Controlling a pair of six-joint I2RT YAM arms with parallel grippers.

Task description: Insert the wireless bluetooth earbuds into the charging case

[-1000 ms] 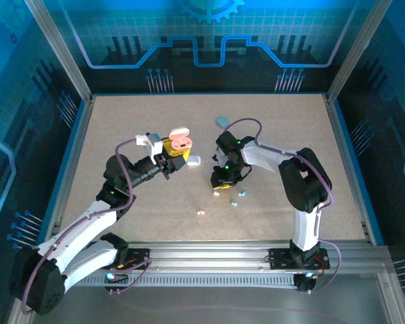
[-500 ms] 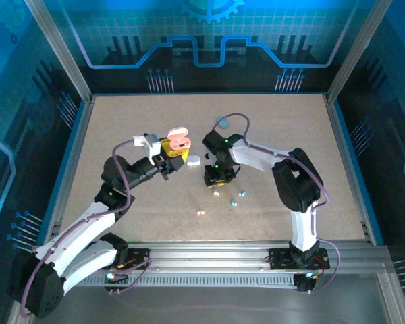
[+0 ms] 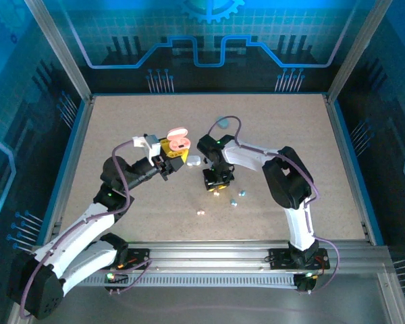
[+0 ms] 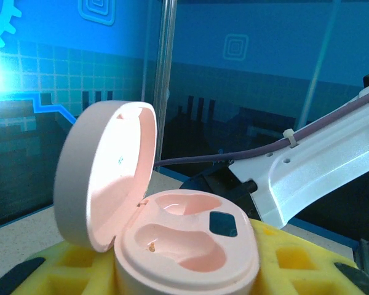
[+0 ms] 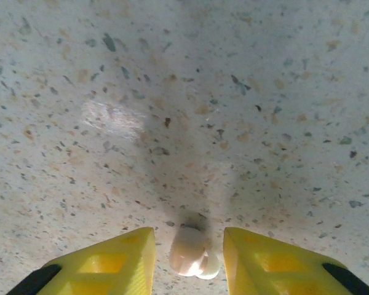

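At the left gripper (image 3: 170, 152): I have the yellow fingers (image 4: 295, 261) closed on both sides of the pink charging case (image 4: 184, 239) and am holding it up off the table (image 3: 290, 135).
Case state: the lid stands open and tilted back. Both moulded wells face up, and I see no earbud in either.
At the right gripper (image 5: 189, 243): it is low over the table, just right of the held case. The jaws are only narrowly apart, with a pale pink earbud (image 5: 187, 251) between them.
Right grip: a sliver of table shows on each side of the bud, so I judge it bracketed and not yet pinched. I cannot tell whether a pad touches it lower down.
Beside that bud: a small whitish bit sits against its lower right edge. I cannot tell whether it is part of the bud or something separate.
Loose earbuds (image 3: 233, 202): a few tiny pieces lie scattered on the table just in front of the right gripper, and another lies a little further left.
Other cases: a white case (image 3: 193, 160) lies on the table between the two grippers, and a teal case (image 3: 222, 123) sits further back. I cannot tell from above whether either is open.
Done: one case is opened and presented.
Left: every earbud, as far as I can see. My guess is the pink pair goes first, starting with a firm pinch on this one.
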